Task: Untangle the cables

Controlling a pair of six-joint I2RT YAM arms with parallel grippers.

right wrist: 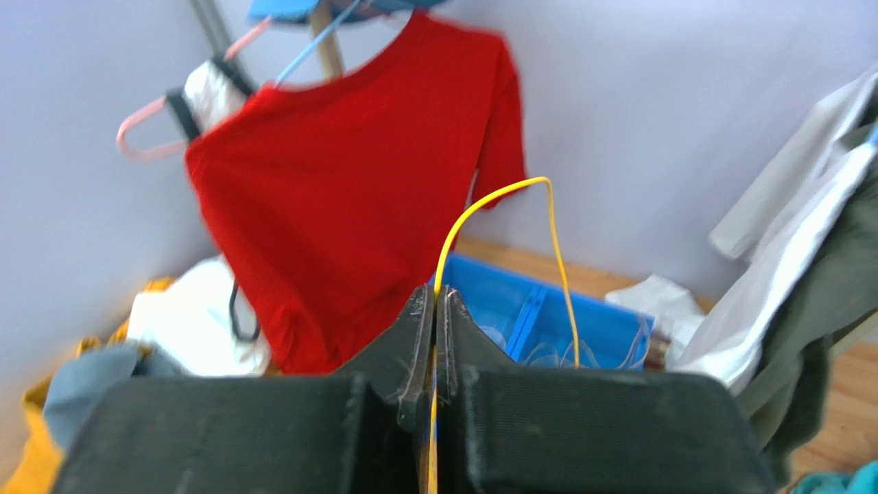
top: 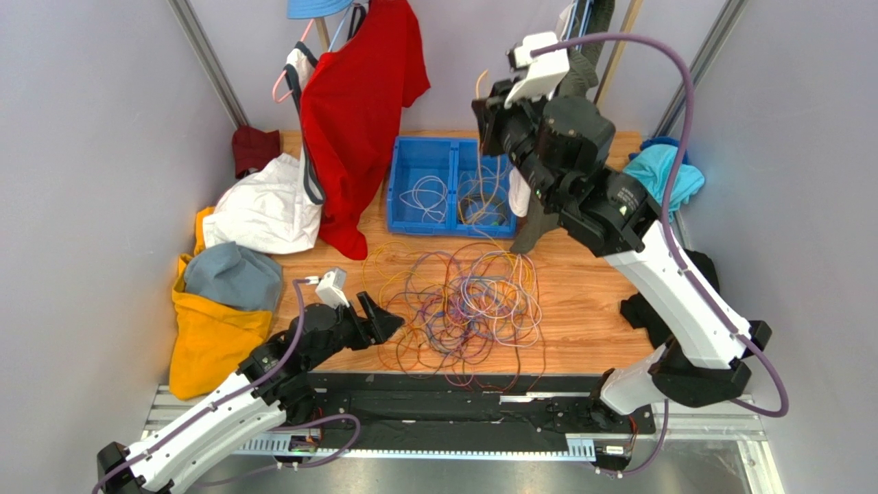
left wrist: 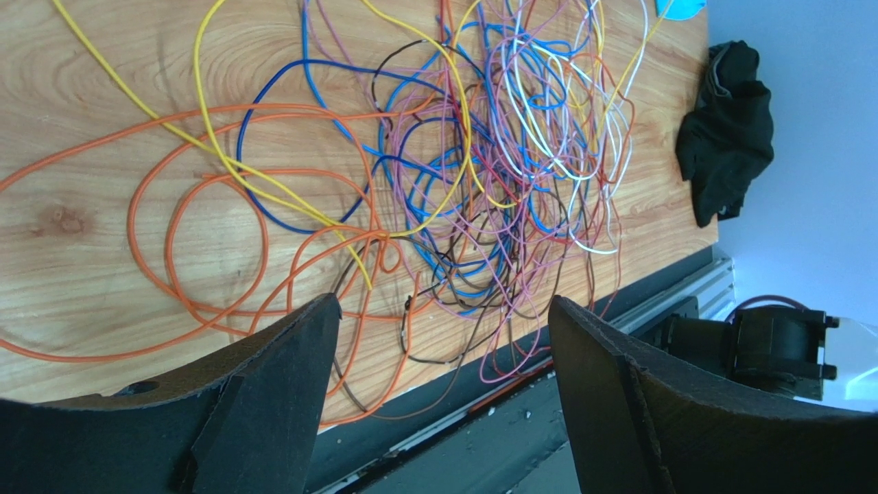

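The cables (top: 469, 304) lie in a loose multicoloured tangle on the wooden table, just right of my left gripper (top: 383, 317). In the left wrist view the tangle (left wrist: 495, 165) spreads ahead of the left gripper (left wrist: 443, 301). That gripper hovers open over the table's near edge with nothing between its jaws. Wide orange loops (left wrist: 155, 221) trail off to one side. My right gripper (top: 484, 108) is raised high above the blue bin (top: 397, 180). It (right wrist: 434, 293) is shut on a thin yellow cable (right wrist: 553, 232), which arcs up and drops into the bin (right wrist: 618, 334).
A red shirt (top: 356, 113) hangs at the back left. White (top: 263, 211), grey-blue (top: 232, 276) and yellow (top: 206, 340) cloths are piled along the left side. A teal cloth (top: 665, 170) and a black cloth (top: 644, 309) lie on the right. The bin holds more thin cables.
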